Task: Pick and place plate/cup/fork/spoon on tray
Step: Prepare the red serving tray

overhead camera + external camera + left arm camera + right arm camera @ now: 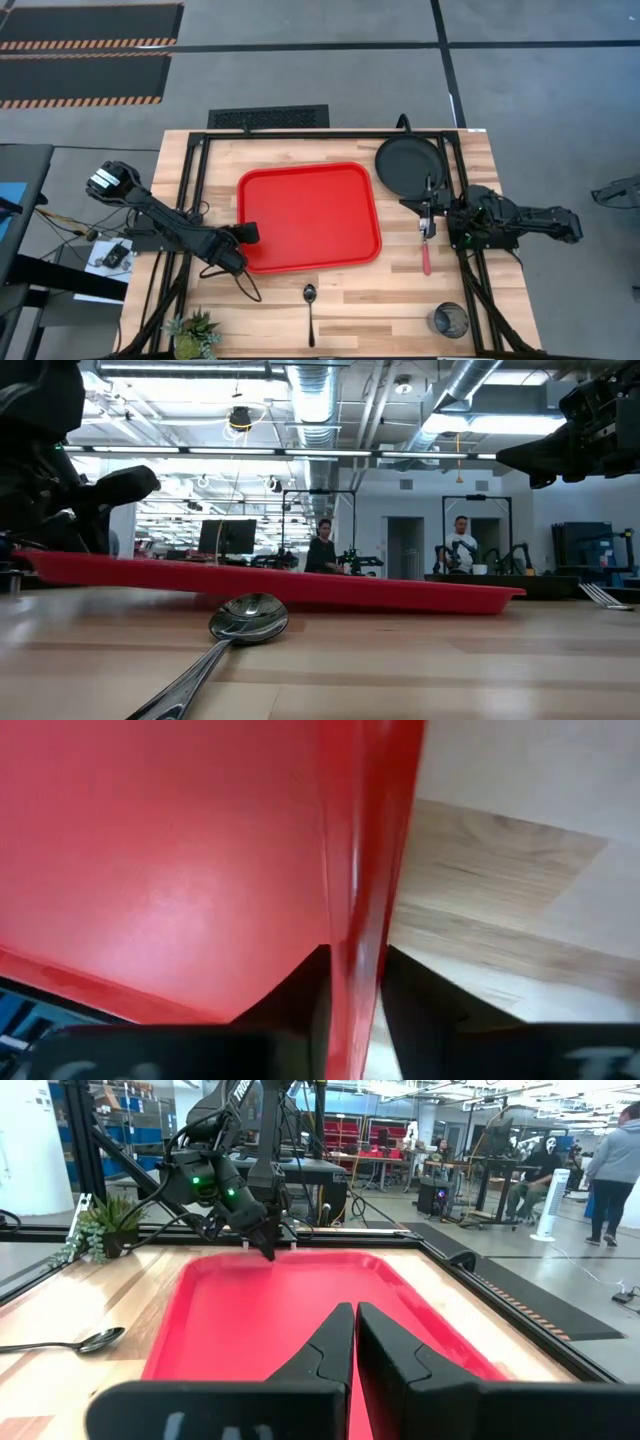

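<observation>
Red tray [310, 215] bare; left gripper [246, 233] jaws clamp its edge.

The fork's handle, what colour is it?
Red; the fork shows best in the high view.

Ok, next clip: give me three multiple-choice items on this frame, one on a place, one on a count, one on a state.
1. Where is the spoon?
A. On the tray
B. On the table, off the tray
C. On the plate

2. How many task items lie on the tray?
A. None
B. One
C. Two

3. What is the left end effector doing?
A. Hanging open over the cup
B. Closed on the tray's rim
C. Holding the fork

Answers: 1 B, the spoon lies on wood beside the tray. 2 A, the red surface is bare. 3 B, its fingers pinch the rim.
</observation>
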Controlling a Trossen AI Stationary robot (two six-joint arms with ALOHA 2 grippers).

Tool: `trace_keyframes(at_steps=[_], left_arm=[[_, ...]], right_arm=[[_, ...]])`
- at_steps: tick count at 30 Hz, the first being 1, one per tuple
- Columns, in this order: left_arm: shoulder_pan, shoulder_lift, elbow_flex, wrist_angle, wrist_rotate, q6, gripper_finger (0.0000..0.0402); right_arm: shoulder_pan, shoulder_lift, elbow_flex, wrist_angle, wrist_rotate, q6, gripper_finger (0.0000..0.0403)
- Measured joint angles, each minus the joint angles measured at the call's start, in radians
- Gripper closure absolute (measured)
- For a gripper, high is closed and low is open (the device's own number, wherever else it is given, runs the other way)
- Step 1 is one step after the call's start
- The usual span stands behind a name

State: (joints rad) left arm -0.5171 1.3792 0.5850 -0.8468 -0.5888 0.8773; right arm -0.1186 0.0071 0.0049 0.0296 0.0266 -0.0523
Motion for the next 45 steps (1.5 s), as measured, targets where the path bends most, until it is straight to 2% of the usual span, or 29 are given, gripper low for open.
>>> trace_keyframes(at_steps=[4,7,11,14,18,20,23,26,29,33,39,45], left_arm=[[0.0,0.0,0.0,0.002,-0.01,0.001,0.0288],[0.0,0.0,0.0,-0.001,-0.037,0.001,0.0276],[0.0,0.0,0.001,-0.007,-0.142,-0.033,0.0277],[0.003,0.0,0.02,-0.031,-0.179,-0.171,0.0291],[0.015,0.0,0.054,-0.036,-0.173,-0.534,0.0333],[0.017,-0.001,0.066,-0.013,-0.135,-0.702,0.0361],[0.007,0.0,0.094,0.054,-0.095,-0.743,0.0394],[0.037,-0.001,0.119,0.128,-0.095,-0.862,0.0396],[0.071,-0.001,0.121,0.147,-0.053,-0.963,0.04],[0.1,-0.001,0.118,0.274,0.026,-1.086,0.0401],[0.145,-0.001,0.114,0.391,0.056,-1.182,0.0401],[0.269,-0.029,0.114,0.443,0.192,-1.229,0.0401]], right_arm=[[0.0,0.0,0.0,0.0,0.0,0.0,0.0361],[0.0,0.0,0.0,0.0,0.0,0.0,0.0361],[0.0,0.0,0.0,0.0,0.0,0.0,0.0361],[0.0,0.0,0.0,0.0,0.0,0.0,0.0361],[0.0,0.0,0.0,0.0,0.0,0.0,0.0361],[0.0,0.0,0.0,0.0,0.0,0.0,0.0361],[0.0,0.0,0.0,0.0,0.0,0.0,0.0361],[0.0,0.0,0.0,0.0,0.0,0.0,0.0361],[0.0,0.0,0.0,0.0,0.0,0.0,0.0361],[0.0,0.0,0.0,0.0,0.0,0.0,0.0361],[0.0,0.0,0.0,0.0,0.0,0.0,0.0361],[0.0,0.0,0.0,0.0,0.0,0.0,0.0361]])
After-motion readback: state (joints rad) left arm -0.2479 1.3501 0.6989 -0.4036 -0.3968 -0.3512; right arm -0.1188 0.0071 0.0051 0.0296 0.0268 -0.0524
